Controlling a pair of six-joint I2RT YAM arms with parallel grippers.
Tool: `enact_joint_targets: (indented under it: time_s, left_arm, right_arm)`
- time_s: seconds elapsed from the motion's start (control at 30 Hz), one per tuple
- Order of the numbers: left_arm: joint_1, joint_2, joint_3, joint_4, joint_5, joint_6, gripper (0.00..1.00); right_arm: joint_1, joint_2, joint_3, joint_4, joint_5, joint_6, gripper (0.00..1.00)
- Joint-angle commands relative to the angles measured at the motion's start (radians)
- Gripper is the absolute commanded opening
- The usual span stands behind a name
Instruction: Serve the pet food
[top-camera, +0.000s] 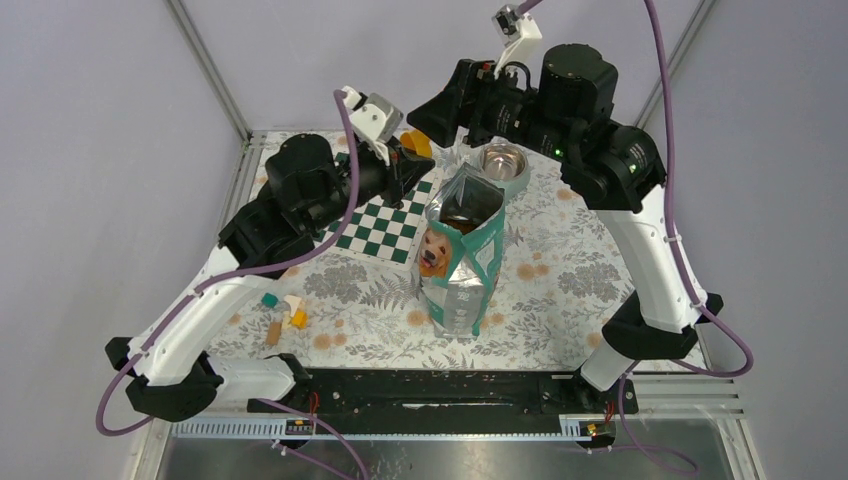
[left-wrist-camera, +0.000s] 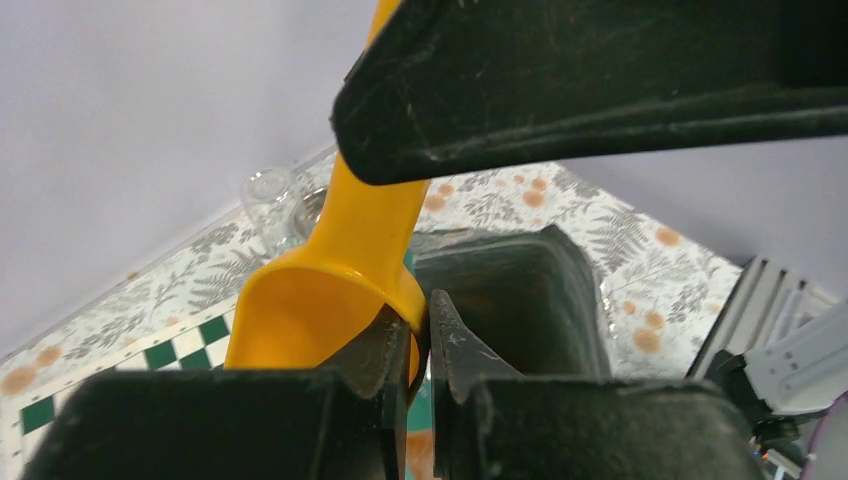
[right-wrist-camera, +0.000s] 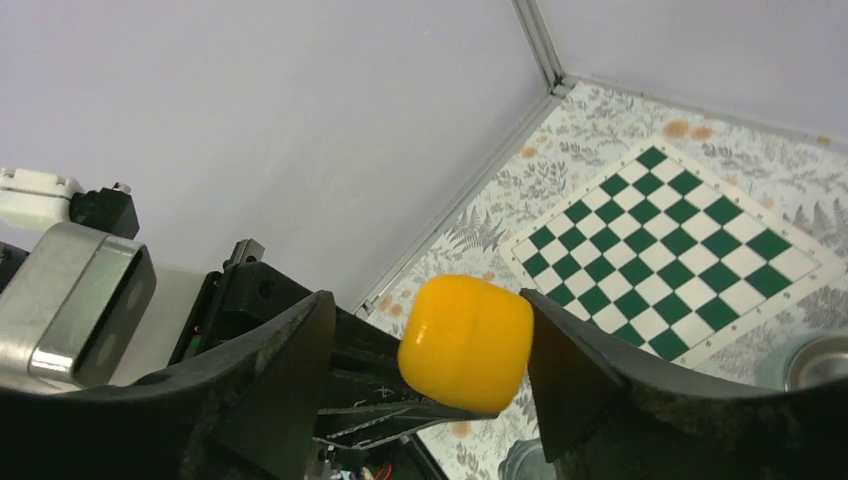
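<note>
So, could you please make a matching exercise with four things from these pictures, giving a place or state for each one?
Things:
1. orange scoop
2. teal bag
3. metal bowl
4. checkered board

Places or states:
A. lies flat, left of the bag
B. stands upright, top open
C. gripped by the left tool
D. sits behind the bag, at the far side

Pairs: 1-C, 2-B, 3-D, 4-A

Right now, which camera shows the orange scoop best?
The left wrist view: the orange scoop fills the middle, bowl and handle both visible, pinched at its rim by the left end effector. The right wrist view shows only its rounded outside; the top view shows only an orange sliver beside the left end effector.
</note>
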Motion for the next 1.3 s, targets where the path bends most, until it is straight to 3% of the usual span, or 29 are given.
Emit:
enact_joint_targets:
  time_s: [0.0,0.1,0.37,0.5,0.53,0.57,0.67,0.73,0.9,1.03,1.07,1.1,1.13,1.2,1.27]
  left_arm:
    - [-0.005,-0.017,0.052,0.011,-0.06,0.126,0.0]
    - [-0.005,-0.023,0.044,0.006,-0.03,0.177,0.0]
    - [-0.007,-0.026,0.048,-0.049,0.051,0.248,0.0]
    - [-0.006,-0.029,0.049,-0.049,0.068,0.251,0.0]
    - [-0.007,-0.03,0.049,-0.049,0.077,0.249,0.0]
    - [-0.007,-0.032,0.046,-0.048,0.083,0.248,0.0]
    - [-0.005,-0.041,0.036,-0.042,0.092,0.241,0.0]
    - [-0.006,-0.045,0.029,-0.037,0.089,0.237,0.0]
    - [-0.007,-0.055,0.013,-0.023,0.106,0.242,0.0]
    - [-0.007,-0.062,0.009,-0.026,0.097,0.24,0.0]
    - [-0.007,-0.063,0.007,-0.026,0.094,0.238,0.0]
    - [-0.006,-0.063,0.008,-0.026,0.086,0.23,0.03]
    - [-0.007,-0.062,0.009,-0.024,0.075,0.218,0.18]
    - [-0.007,-0.066,0.011,-0.023,0.043,0.181,0.49]
    - [-0.007,-0.073,0.009,-0.018,-0.01,0.134,0.66]
  right_arm:
    - [0.006,0.014,0.08,-0.066,-0.009,0.032,0.69]
    - [0.006,0.031,0.112,-0.12,-0.051,0.039,0.58]
    - [0.005,0.031,0.103,-0.152,-0.111,0.045,0.42]
    - [0.002,0.036,0.096,-0.15,-0.106,0.049,0.13]
    - [0.001,0.036,0.096,-0.15,-0.092,0.052,0.1]
    - [0.0,0.035,0.098,-0.149,-0.079,0.053,0.12]
    - [-0.002,0.031,0.098,-0.137,-0.067,0.057,0.43]
    - [-0.002,0.031,0.099,-0.128,-0.079,0.065,0.52]
    - [-0.004,0.045,0.09,-0.126,-0.11,0.092,0.49]
    - [-0.006,0.046,0.083,-0.125,-0.141,0.102,0.27]
    - [-0.005,0.043,0.08,-0.126,-0.144,0.1,0.15]
    - [-0.006,0.038,0.077,-0.125,-0.139,0.1,0.05]
    - [-0.009,0.031,0.073,-0.125,-0.125,0.096,0.0]
    - [-0.023,0.016,0.066,-0.127,-0.096,0.087,0.0]
    - [-0.062,-0.011,0.051,-0.126,-0.072,0.081,0.0]
